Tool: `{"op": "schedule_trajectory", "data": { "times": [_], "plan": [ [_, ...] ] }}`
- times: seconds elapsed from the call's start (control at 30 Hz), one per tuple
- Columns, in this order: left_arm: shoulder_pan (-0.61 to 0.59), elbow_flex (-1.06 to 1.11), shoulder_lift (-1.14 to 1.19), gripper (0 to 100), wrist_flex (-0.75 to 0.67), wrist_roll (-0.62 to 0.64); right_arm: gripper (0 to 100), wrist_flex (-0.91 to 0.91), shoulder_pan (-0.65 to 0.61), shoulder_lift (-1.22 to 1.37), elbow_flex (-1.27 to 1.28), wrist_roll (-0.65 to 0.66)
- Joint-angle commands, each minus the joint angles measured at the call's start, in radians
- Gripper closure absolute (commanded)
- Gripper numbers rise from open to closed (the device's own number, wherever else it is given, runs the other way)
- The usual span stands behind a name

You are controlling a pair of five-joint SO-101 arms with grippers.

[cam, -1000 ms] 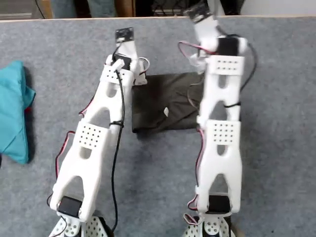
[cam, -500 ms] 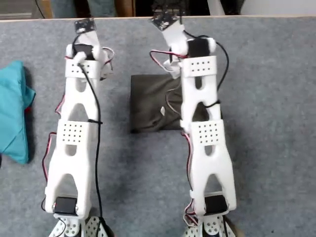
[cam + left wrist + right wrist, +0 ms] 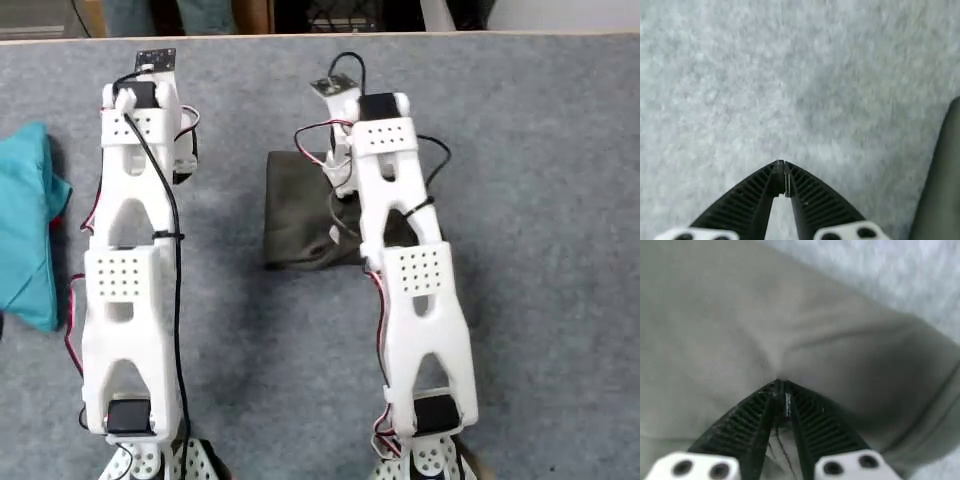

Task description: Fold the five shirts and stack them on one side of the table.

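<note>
the right pincer point(image 3: 781, 390) is clenched, its ribbed black fingers point(image 3: 740, 425) meeting at the tips. the tips are pressed into the dark shirt point(image 3: 715, 315), and creases in the cloth run together right at them, so it looks to be pinching a small fold. olive-dark cloth lies all around this pincer, with a strip of the grey table point(image 3: 900, 270) past the shirt's edge ahead of the tips.

the left pincer point(image 3: 780, 179) is also clenched, tip against tip with nothing between them. it hangs over bare grey table point(image 3: 790, 75), and one edge of the dark shirt point(image 3: 940, 190) lies off to its side, apart from the fingers.

from above, the dark shirt point(image 3: 295, 215) lies folded into a rough rectangle. it sits partly under the right arm point(image 3: 400, 230), whose wrist is over the shirt's far edge. the left arm point(image 3: 130, 250) stretches straight out beside it, its pincer end near the far edge of the table point(image 3: 550, 200), and a band of grey carpet separates it from the shirt. on the outer side of the left pincer, well apart from it, a teal shirt point(image 3: 25, 230) lies bunched at the table's left edge. a bit of red shows at its side.
</note>
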Motion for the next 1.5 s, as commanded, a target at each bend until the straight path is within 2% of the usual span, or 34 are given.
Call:
{"op": "schedule_trajectory", "data": {
  "times": [0.0, 0.23, 0.4, 0.53, 0.67, 0.77, 0.93, 1.1, 1.3, 1.47],
  "plan": [
    [0.027, 0.179, -0.199, 97, 0.002, -0.014, 98.5, 0.011, 0.044, -0.191, 0.12, -0.009],
    [0.03, 0.503, -0.25, 97, -0.172, -0.009, 98.5, 0.008, 0.109, -0.43, 0.519, 0.003],
    [0.033, 0.644, -0.27, 97, -0.242, -0.009, 98.5, 0.006, 0.212, -0.561, 0.746, 0.091],
    [0.033, 0.736, -0.328, 97, -0.279, -0.009, 98.5, 0.002, 0.336, -0.657, 0.862, 0.195],
    [0.033, 0.819, -0.41, 97, -0.311, -0.015, 98.4, 0.0, 0.45, -0.725, 0.86, 0.282],
    [0.056, 0.894, -0.466, 97, -0.37, -0.014, 98.4, 0.0, 0.416, -0.753, 0.797, 0.272],
    [0.166, 1.063, -0.531, 97, -0.483, -0.009, 98.4, -0.115, 0.201, -0.693, 0.736, 0.104],
    [0.217, 1.333, -0.605, 97, -0.72, -0.009, 98.4, -0.262, 0.057, -0.575, 0.694, 0.015],
    [0.2, 1.483, -0.726, 97, -0.859, -0.008, 98.4, -0.255, 0.034, -0.456, 0.619, 0.003],
    [0.199, 1.514, -0.735, 97, -0.896, -0.006, 98.4, -0.112, 0.055, -0.432, 0.611, 0.011]
  ]
}}
